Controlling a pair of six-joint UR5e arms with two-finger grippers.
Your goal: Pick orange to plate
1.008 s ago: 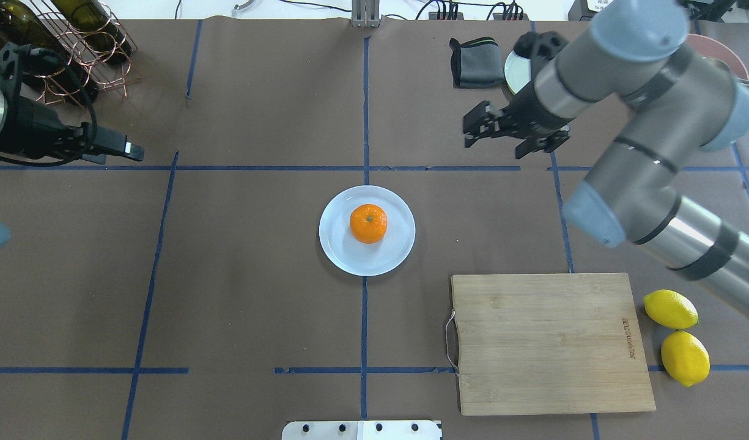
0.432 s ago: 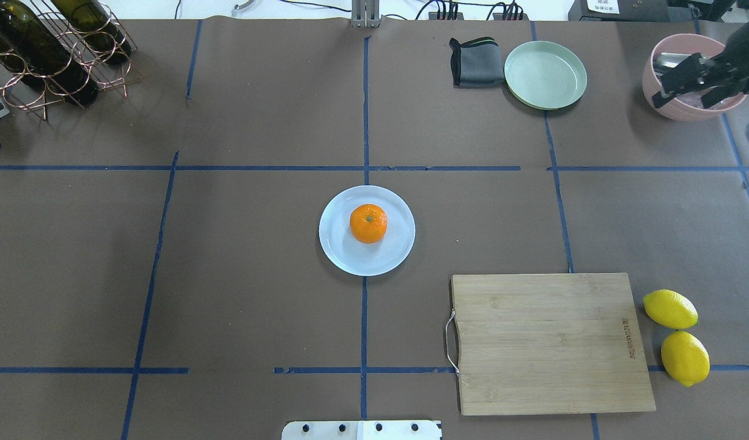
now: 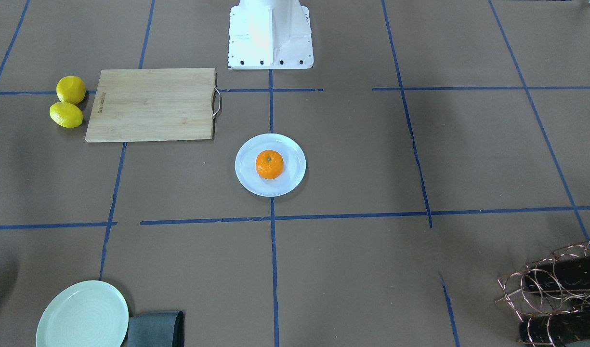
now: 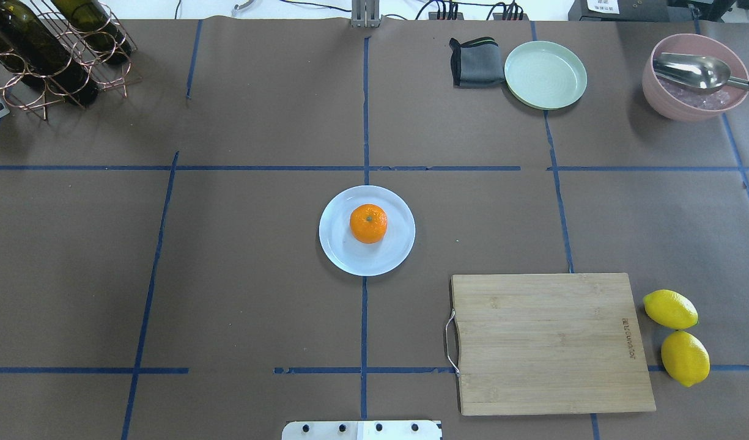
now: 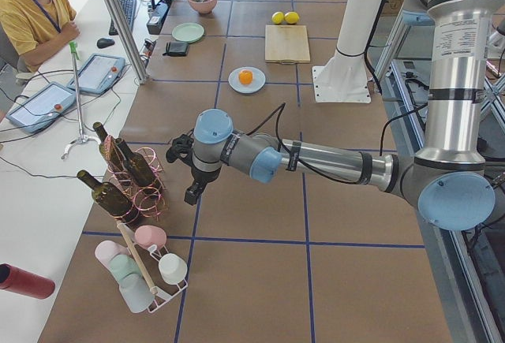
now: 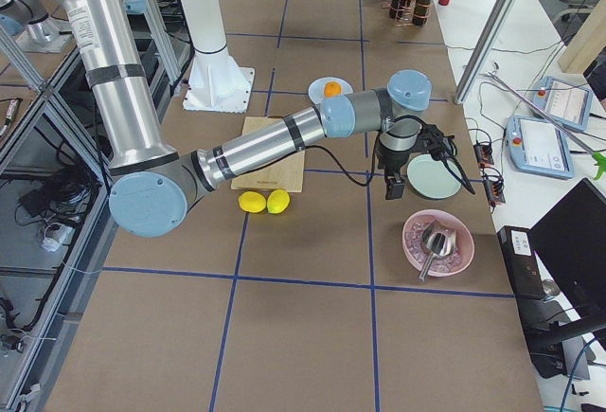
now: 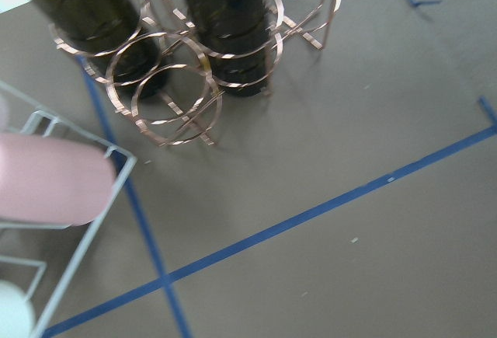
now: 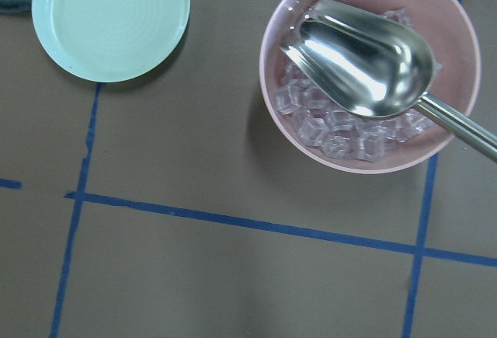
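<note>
Orange [image 4: 368,223] sitting on the pale plate [image 4: 340,252] at the table's centre, left gripper [image 5: 192,193] near the bottle rack [image 5: 134,173], right gripper [image 6: 397,183] beside the green plate [image 6: 436,177], both open.

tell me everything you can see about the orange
The orange is small, round and slightly flattened. Its peel is bright and glossy, and a tiny greenish stem dimple faces up. It looks whole and unpeeled. It sits upright near the middle of the pale bluish-white plate, inside the raised rim. The plate lies over a blue tape line on the brown table. Only the plate touches the orange.
</note>
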